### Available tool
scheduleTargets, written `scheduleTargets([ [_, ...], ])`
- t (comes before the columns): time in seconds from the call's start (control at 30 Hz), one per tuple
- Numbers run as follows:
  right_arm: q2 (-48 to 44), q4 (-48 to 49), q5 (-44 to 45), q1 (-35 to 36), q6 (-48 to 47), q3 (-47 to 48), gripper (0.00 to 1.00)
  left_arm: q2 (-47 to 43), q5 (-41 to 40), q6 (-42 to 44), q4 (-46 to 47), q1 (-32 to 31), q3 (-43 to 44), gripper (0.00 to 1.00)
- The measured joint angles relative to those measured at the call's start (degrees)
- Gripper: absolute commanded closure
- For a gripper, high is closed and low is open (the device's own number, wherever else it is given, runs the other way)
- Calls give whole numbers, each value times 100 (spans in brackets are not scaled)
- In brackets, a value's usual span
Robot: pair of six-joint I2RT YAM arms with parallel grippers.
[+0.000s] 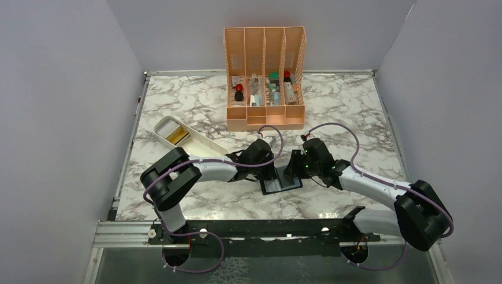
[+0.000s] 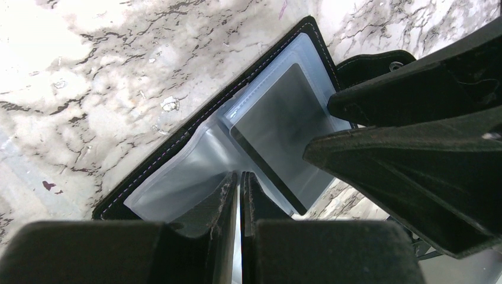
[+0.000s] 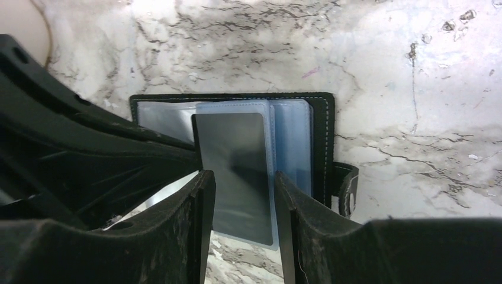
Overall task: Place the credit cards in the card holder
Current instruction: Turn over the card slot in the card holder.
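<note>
Tabletop of white, grey-veined marble pattern (image 1: 195, 100) is seen whole only from the top external camera. There a tall orange slotted plastic organiser (image 1: 265, 121) stands at the far edge. An oblong white plastic tray (image 1: 201, 147) lies left of centre with flat gold cards (image 1: 176, 136) lying in it. Near the front, between the two arm tips, a small black folding card holder (image 1: 283, 185) lies open and flat; from above it is only a dark rectangle.

Its make is shown by the wrist cameras: a black leather-like cover edged with pale stitching, bluish clear plastic pockets fanned inside, and a short clasp tab (image 3: 346, 186) with a snap on one side.

From the left wrist view, the left gripper (image 2: 240, 180) is seen closed. Its matte black fingers are pressed together on a thin clear pocket leaf raised from the holder. A dark, glossy rectangular card with rounded corners (image 3: 234, 148) sits inside a clear pocket leaf raised from the holder. The right gripper (image 3: 241, 177) is held with its fingers apart on either side of that card. Whether the card is actually pinched cannot be told from any view.
</note>
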Motion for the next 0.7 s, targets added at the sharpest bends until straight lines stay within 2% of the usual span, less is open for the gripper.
scheduleTargets([
  [0.57, -289, 98, -503, 0, 7, -17, 55, 22, 4, -2, 39, 0, 9, 88],
  [0.7, -317, 260, -758, 0, 31, -55, 50, 24, 4, -2, 39, 0, 15, 88],
])
